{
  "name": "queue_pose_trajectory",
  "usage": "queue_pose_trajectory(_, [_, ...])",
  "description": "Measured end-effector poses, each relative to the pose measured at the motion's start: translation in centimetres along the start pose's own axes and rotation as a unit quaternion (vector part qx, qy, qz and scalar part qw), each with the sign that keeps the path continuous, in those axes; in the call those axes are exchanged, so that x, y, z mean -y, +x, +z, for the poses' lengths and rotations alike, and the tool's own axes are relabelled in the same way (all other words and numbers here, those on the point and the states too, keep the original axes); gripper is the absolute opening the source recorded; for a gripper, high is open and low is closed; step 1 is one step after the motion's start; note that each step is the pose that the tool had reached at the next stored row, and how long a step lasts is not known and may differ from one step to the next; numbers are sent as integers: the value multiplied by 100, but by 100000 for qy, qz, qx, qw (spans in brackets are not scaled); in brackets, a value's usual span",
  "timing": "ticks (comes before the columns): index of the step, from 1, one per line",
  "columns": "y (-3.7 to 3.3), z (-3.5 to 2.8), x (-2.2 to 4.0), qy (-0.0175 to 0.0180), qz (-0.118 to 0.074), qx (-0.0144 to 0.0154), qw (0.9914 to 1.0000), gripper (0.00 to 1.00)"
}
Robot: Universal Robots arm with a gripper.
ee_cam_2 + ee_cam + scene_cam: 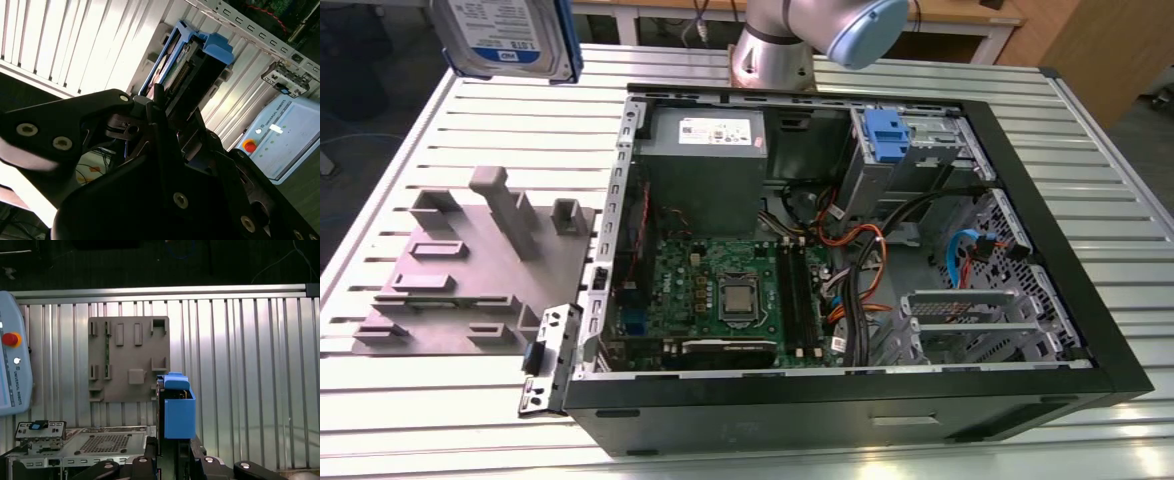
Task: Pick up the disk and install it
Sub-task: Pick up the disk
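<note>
One disk (507, 35), white-and-blue label showing, held aloft at the exterior view's upper left, beside one open computer case (854, 400); claw (172, 107) clamped on its blue-railed end. One grey fixture plate (454, 290) lies on the slatted table (427, 420)

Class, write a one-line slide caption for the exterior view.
The disk hangs above the slatted table, near the grey fixture plate and open computer case.

disk (507, 35): glossy paper label, smooth blue plastic rails. table (1107, 170): ribbed matt metal slats. fixture plate (447, 275): matt grey plastic.
</note>
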State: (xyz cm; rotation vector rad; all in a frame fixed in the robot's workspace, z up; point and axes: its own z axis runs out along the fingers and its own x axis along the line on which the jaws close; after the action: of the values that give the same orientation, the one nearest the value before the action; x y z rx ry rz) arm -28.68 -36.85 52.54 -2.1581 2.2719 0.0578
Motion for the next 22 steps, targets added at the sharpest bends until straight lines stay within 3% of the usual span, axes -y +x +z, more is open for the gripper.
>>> queue_pose_trajectory(11, [-11,-3,215,-3,3,-3,100000,35])
queue_pose_trajectory(22, [-20,-5,374,-3,4,-1,100000,35])
